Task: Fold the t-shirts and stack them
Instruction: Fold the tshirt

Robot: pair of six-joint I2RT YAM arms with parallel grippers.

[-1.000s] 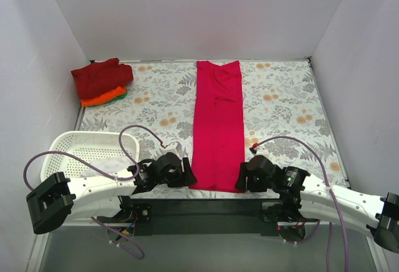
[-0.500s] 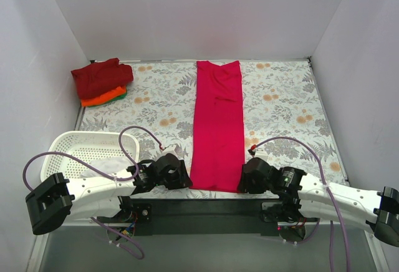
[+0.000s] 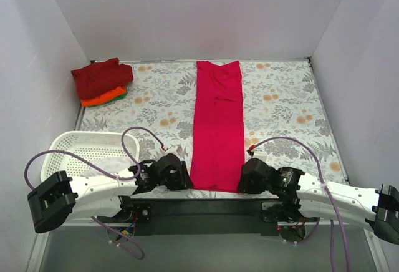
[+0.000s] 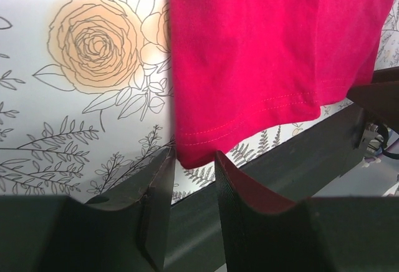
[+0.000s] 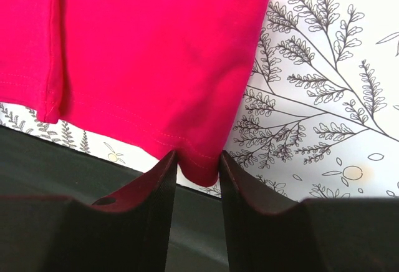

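Note:
A bright pinkish-red t-shirt (image 3: 217, 122) lies folded into a long strip down the middle of the flowered table. Its hem is at the near edge. My left gripper (image 3: 184, 179) sits low at the hem's left corner (image 4: 194, 153), jaws narrowed around the cloth (image 4: 268, 47). At the hem's right corner my right gripper (image 3: 242, 183) has its jaws closing around the cloth tip (image 5: 198, 155) of the shirt (image 5: 162, 53). A folded dark red t-shirt (image 3: 101, 78) tops a stack at the far left, over an orange one (image 3: 100, 100) and a green one (image 3: 120, 95).
A white lattice basket (image 3: 62, 140) stands at the near left, beside the left arm. A black bar (image 3: 212, 208) runs along the table's near edge just below the hem. White walls close in the table on three sides.
Both grippers have drawn back slightly toward the near edge and their jaws have narrowed onto the hem's two corners. The shirt has not moved.

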